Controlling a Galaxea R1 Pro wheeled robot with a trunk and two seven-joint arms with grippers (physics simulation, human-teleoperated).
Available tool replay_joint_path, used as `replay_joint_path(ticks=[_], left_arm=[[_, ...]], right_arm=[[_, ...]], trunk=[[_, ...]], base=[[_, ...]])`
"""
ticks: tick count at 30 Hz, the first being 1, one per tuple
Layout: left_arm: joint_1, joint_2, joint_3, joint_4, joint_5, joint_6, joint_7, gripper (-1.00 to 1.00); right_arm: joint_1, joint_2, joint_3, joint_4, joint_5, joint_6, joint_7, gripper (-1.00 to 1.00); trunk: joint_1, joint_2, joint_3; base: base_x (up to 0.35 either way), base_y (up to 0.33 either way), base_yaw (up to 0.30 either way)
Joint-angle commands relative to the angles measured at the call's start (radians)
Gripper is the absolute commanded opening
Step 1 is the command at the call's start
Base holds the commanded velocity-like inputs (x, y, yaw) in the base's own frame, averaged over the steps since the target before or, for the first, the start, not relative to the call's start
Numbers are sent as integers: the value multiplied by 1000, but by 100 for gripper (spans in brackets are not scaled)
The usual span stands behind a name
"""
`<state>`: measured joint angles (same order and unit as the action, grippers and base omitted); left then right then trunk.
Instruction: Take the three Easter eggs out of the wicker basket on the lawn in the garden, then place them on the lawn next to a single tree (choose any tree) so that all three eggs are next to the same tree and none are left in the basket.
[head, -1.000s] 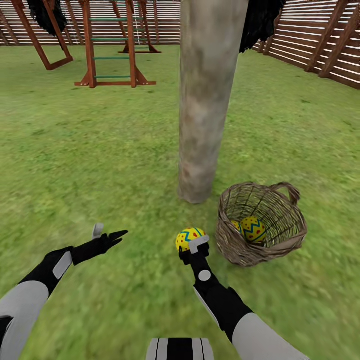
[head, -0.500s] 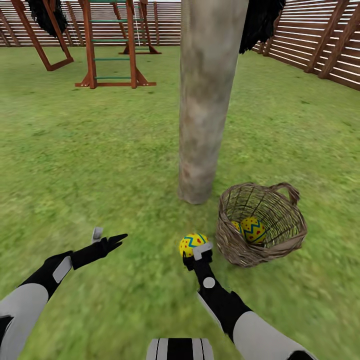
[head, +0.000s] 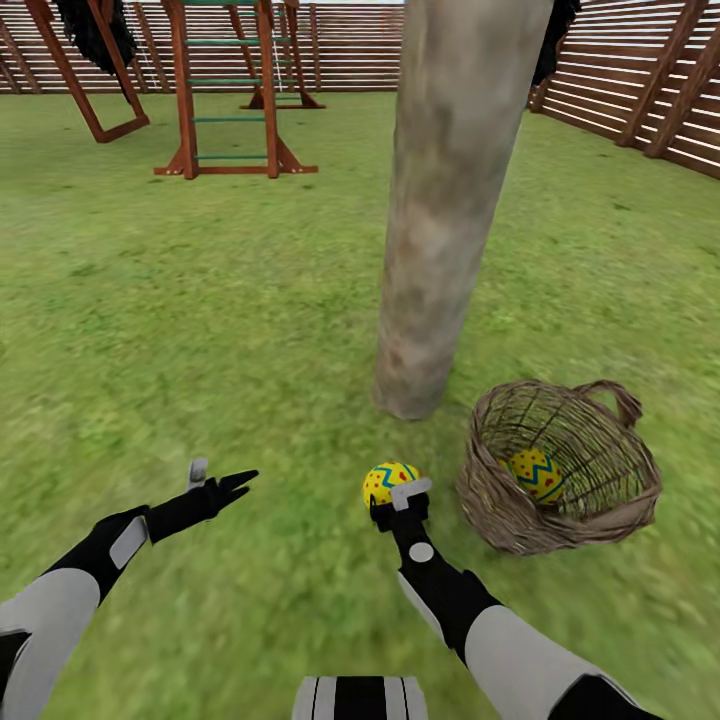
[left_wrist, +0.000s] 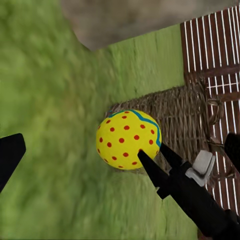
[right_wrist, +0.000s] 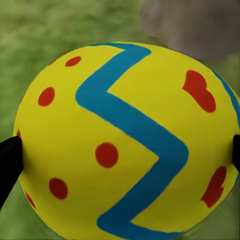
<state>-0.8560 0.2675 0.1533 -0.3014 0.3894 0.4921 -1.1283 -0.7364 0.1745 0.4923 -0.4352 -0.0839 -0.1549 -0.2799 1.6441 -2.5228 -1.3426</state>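
Between the right claw's (head: 396, 497) fingers sat an egg (head: 389, 483), pinched just above the lawn (head: 200, 300). Ahead stood the tree (head: 440, 220); to its right the basket (head: 560, 468) held another egg (head: 535, 473). Well left, the left claw (head: 222, 484) hung spread, empty

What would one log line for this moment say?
right tool: shut on Easter egg | left tool: open | wicker basket: egg inside | tree: beside

Back garden: green lawn (head: 200, 300), brown slat fence (head: 630, 70) all round, wooden playset (head: 225, 90), big tree (head: 445, 200) trunk
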Motion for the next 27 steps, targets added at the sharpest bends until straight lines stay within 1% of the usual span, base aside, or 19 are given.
replay_joint_path(ticks=[1,8,13,14,15,17,19,22,27], left_arm=[[0,0,0,0,5,9,-1,100],[0,-1,0,18,6,10,-1,100],[0,0,-8,18,5,27,-6,100],[0,0,-13,18,5,34,-6,100],[-1,1,-30,15,5,49,-6,100],[0,2,-83,12,7,76,-8,100],[0,2,-103,10,8,83,-8,100],[0,2,-113,9,8,84,-19,100],[0,3,-113,8,8,85,-31,100]], right_arm=[[-1,0,8,2,-8,-5,-7,-100],[-1,0,6,3,-8,-7,-7,-100],[-1,0,6,3,-8,-10,-7,-100],[-1,0,6,3,-8,-10,-7,-100],[-1,0,6,3,-8,-10,-7,-100],[-1,0,5,3,-7,-11,-7,-100],[-1,0,5,3,-8,-11,-7,-100],[-1,0,5,3,-7,-11,-7,-100],[-1,0,5,3,-7,-11,-7,-100]], trunk=[[0,0,-1],[0,0,-1],[0,0,-1],[0,0,-1],[0,0,-1],[1,0,-5],[2,-1,-12],[3,-2,-24],[5,-3,-43]], base=[[325,12,0],[322,8,0],[24,4,0],[3,0,0],[2,0,0],[0,0,0],[0,0,0],[0,0,0],[0,0,0]])
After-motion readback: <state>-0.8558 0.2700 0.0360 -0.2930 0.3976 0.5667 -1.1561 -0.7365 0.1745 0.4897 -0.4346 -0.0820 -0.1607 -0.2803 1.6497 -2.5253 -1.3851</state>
